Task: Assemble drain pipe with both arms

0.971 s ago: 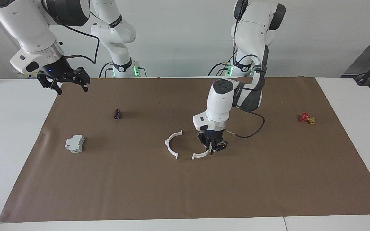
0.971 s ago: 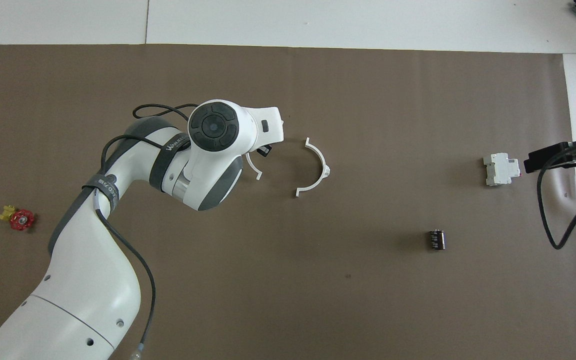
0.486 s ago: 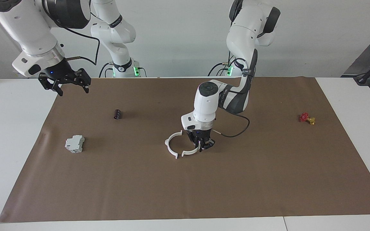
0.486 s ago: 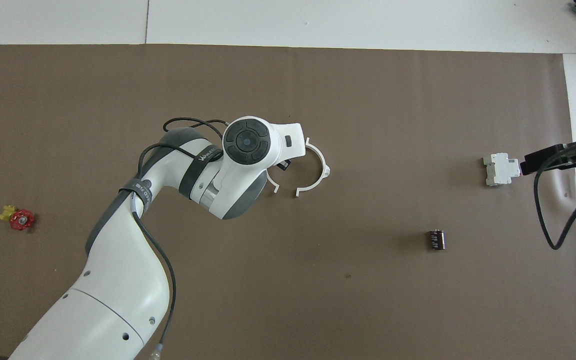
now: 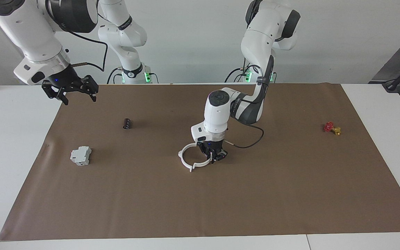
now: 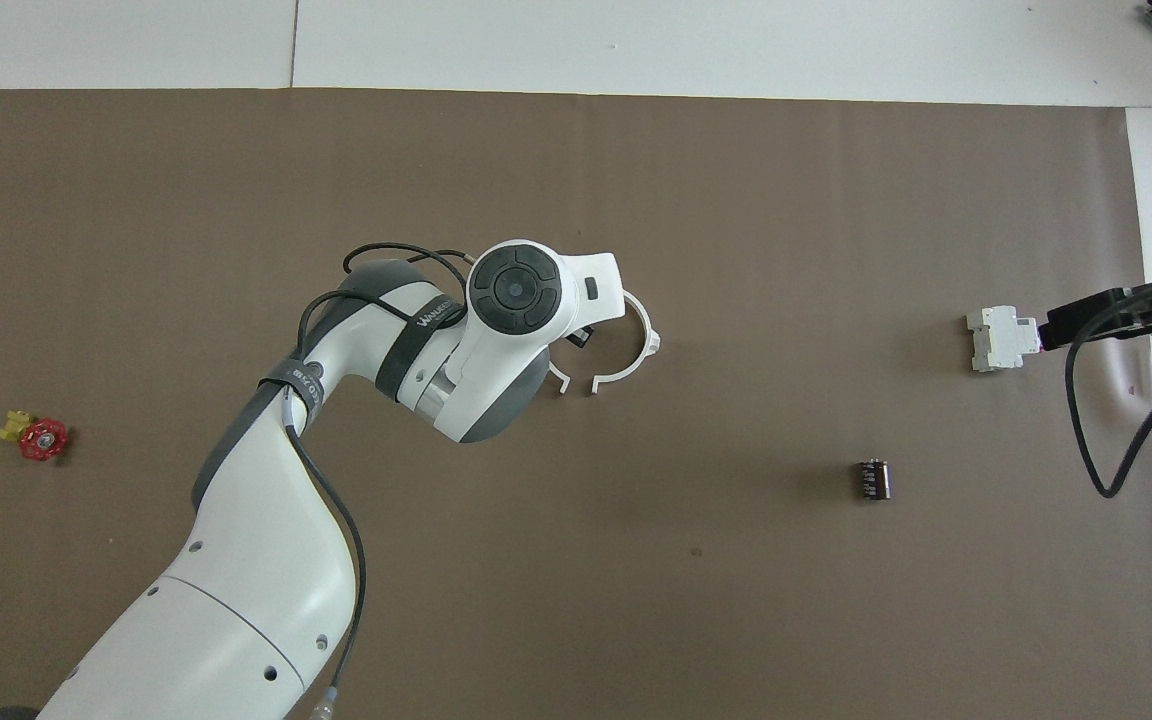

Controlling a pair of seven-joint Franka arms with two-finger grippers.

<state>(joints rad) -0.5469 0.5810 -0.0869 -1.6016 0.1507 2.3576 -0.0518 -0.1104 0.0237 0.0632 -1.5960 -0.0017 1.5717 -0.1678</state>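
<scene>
brown paper mat (image 5: 290, 194) over a white table. the left gripper (image 5: 213, 156) is clenched on one white half-ring (image 5: 201, 164), low at mid-mat, pressed up beside the other half-ring (image 5: 185, 156) lying toward the right arm's end. ends look nearly touching, though i can't tell if they've clicked. right gripper (image 5: 71, 91) waits open above the mat's edge, so the joining is left.

A matt brown paper sheet (image 5: 290, 194) is spread over the smooth white worktop (image 5: 12, 146). The two half-rings (image 5: 186, 163) are made of thin white plastic, smooth-looking. The arms' shells (image 5: 217, 114) are glossy white plastic with dark matt joints. Black rubbery cable (image 5: 252, 139) is seen.
</scene>
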